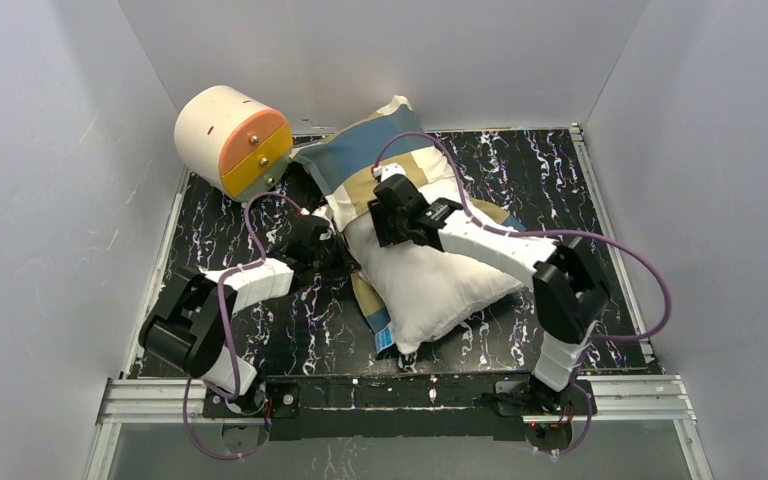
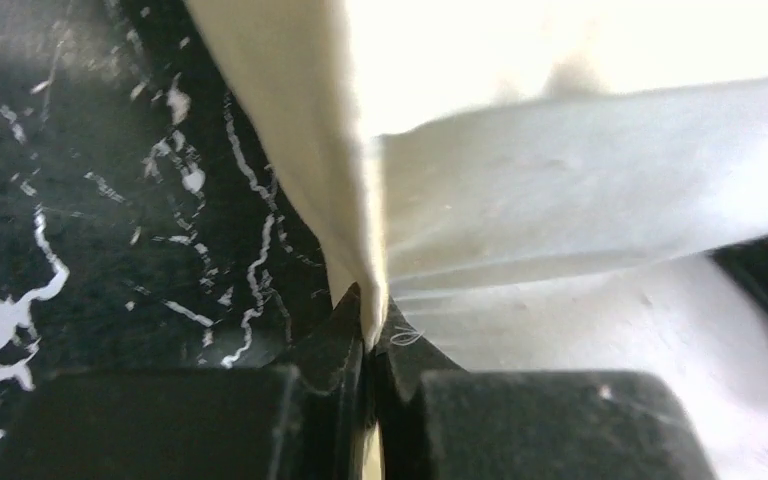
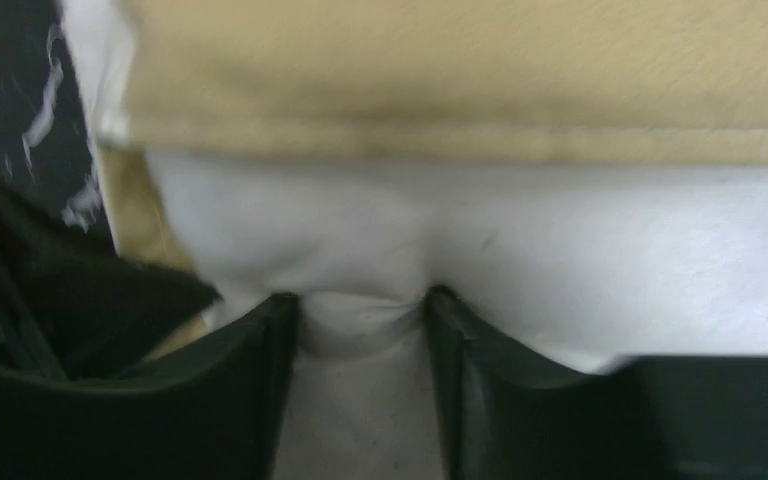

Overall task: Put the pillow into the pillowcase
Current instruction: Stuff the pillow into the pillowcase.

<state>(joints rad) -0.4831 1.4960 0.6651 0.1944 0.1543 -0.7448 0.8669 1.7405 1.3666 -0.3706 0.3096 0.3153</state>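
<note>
The white pillow (image 1: 430, 280) lies in the middle of the black marbled table, its far end under the blue, tan and cream pillowcase (image 1: 370, 150). My left gripper (image 1: 332, 248) is at the pillow's left side; in the left wrist view it (image 2: 368, 305) is shut on a thin cream edge of the pillowcase (image 2: 290, 100), with the pillow (image 2: 610, 340) to its right. My right gripper (image 1: 392, 215) sits on top of the pillow at the pillowcase's opening. In the right wrist view it (image 3: 360, 305) pinches a bulge of the pillow (image 3: 560, 240) just below the pillowcase's tan hem (image 3: 460, 70).
A cream-and-orange cylinder (image 1: 230, 140) lies at the far left corner, close to the pillowcase. White walls enclose the table (image 1: 540, 170) on three sides. A strip of the pillowcase (image 1: 375, 305) shows under the pillow's near left edge. A metal rail (image 1: 410, 395) runs along the front.
</note>
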